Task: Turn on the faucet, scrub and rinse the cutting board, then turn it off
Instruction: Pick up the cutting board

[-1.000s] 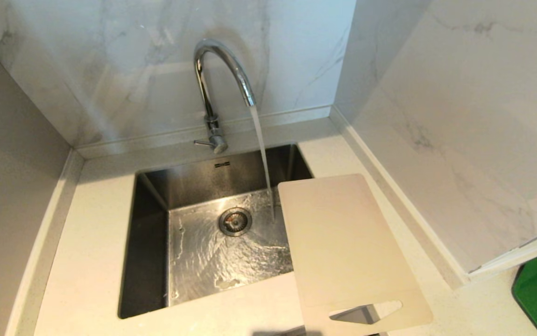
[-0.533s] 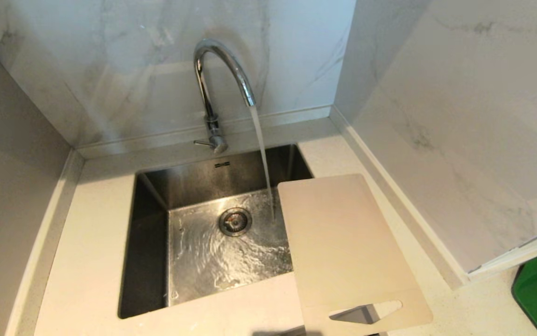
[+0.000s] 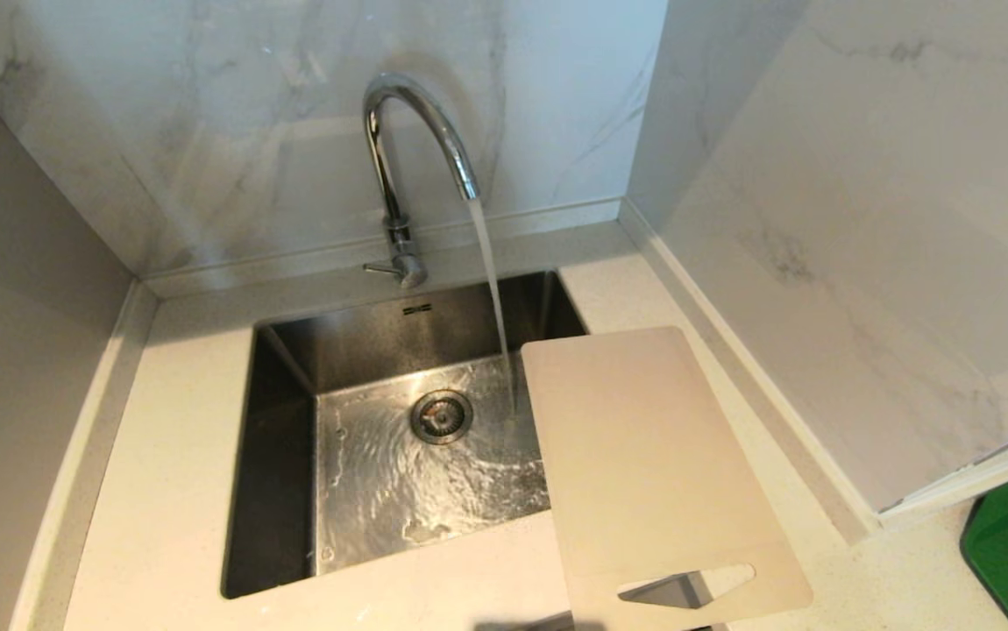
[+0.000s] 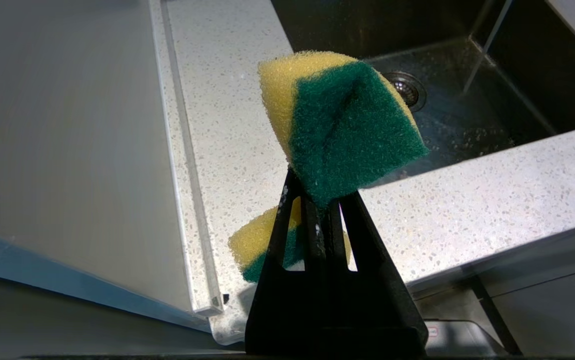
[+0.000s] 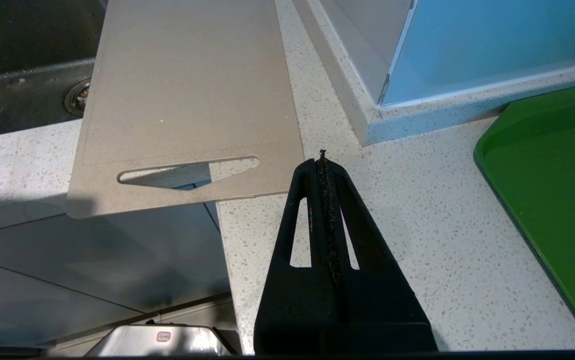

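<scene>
Water runs from the faucet (image 3: 416, 140) into the sink (image 3: 280, 456), so the tap looks already on; scrubbing seems the step in hand. The left gripper (image 4: 317, 200), near the counter's front edge beside the sink, is clamped on a yellow-and-green sponge (image 4: 340, 125). The right gripper (image 5: 323, 165) is closed and empty, just off the board's handle corner. The board (image 3: 644, 464) lies flat across the sink's right rim, its handle end jutting past the counter's front edge and its far end just beside the stream. Next the sponge probably has to go onto the board, steadied against slipping off. The sink's left side offers room; the wall (image 3: 819, 219) and a green tray (image 5: 552, 175) crowd the right.
</scene>
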{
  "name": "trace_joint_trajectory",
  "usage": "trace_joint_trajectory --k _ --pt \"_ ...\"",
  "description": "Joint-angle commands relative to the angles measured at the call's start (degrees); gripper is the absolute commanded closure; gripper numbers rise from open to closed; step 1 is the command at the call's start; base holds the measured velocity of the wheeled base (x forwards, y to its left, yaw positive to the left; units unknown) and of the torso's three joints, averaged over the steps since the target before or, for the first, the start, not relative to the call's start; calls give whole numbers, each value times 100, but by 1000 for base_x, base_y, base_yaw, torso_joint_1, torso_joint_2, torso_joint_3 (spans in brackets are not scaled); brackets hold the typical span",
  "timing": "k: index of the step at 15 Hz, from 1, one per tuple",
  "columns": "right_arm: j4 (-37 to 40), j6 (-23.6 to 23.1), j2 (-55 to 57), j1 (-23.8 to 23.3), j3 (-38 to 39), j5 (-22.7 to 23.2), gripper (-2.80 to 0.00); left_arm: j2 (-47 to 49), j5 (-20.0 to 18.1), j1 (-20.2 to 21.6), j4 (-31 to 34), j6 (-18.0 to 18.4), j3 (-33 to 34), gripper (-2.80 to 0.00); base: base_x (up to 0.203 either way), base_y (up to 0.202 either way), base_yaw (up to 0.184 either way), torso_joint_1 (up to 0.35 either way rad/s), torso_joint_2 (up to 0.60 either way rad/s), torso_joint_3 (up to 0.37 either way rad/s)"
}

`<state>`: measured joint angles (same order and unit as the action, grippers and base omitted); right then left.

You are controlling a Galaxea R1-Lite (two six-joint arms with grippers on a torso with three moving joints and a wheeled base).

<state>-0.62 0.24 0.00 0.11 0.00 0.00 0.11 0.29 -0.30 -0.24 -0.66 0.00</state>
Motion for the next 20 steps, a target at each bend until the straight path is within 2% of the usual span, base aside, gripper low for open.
trace_joint_trajectory --k 1,20 --pt "-7 2 0 6 1 0 0 -29 6 -5 -2 4 0 0 0 0 0 0 0 0" --pt "-6 2 0 6 1 0 0 -20 -12 4 -2 13 0 0 0 0 0 0 0 0"
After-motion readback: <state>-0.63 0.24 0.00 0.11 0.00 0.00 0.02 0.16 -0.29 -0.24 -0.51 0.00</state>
